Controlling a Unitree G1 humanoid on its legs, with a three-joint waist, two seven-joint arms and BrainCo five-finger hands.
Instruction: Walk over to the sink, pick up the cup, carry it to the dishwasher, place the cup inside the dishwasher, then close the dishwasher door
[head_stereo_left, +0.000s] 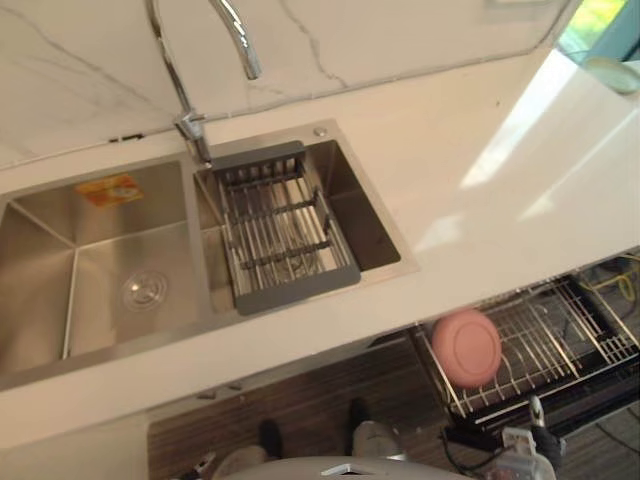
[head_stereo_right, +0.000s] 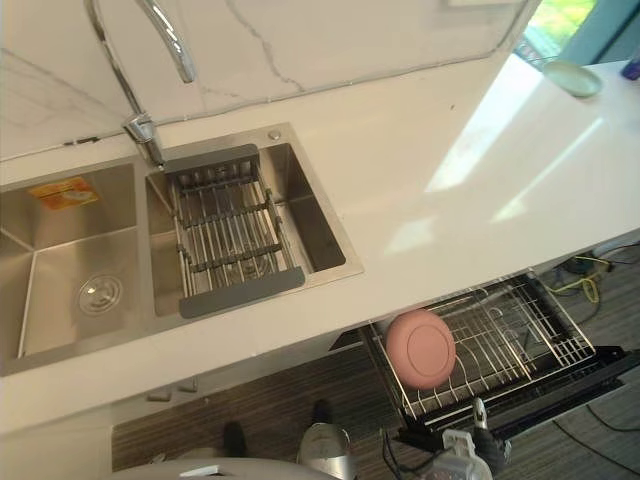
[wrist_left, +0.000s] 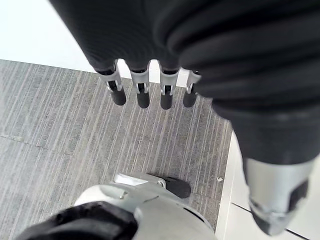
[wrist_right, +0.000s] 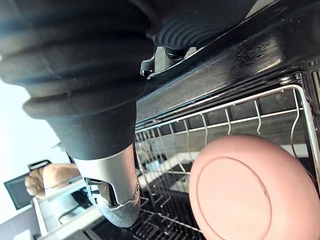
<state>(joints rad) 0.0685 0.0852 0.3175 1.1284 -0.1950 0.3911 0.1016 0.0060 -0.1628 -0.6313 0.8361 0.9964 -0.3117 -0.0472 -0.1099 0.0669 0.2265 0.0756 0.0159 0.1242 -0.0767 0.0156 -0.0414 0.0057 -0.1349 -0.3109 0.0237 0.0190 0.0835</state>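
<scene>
Under the counter (head_stereo_left: 480, 200) front edge, pink cup (head_stereo_right: 420, 348) is racked in the dishwasher (head_stereo_right: 545, 395), so closing up seems next; left robot hand (wrist_left: 143, 95) is hung slack, empty; right robot hand (wrist_right: 116, 200): grip can't be told.

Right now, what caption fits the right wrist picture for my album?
Pink cup resting in the dishwasher rack, right hand beside its black front edge.

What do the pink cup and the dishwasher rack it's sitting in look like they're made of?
The pink cup: probably plastic or silicone, matte; even colour, dull sheen, moulded ring on its base; glazed ceramic looks unlikely. The dishwasher rack: metal wire, bright, plated or stainless; thin rods glint.
</scene>
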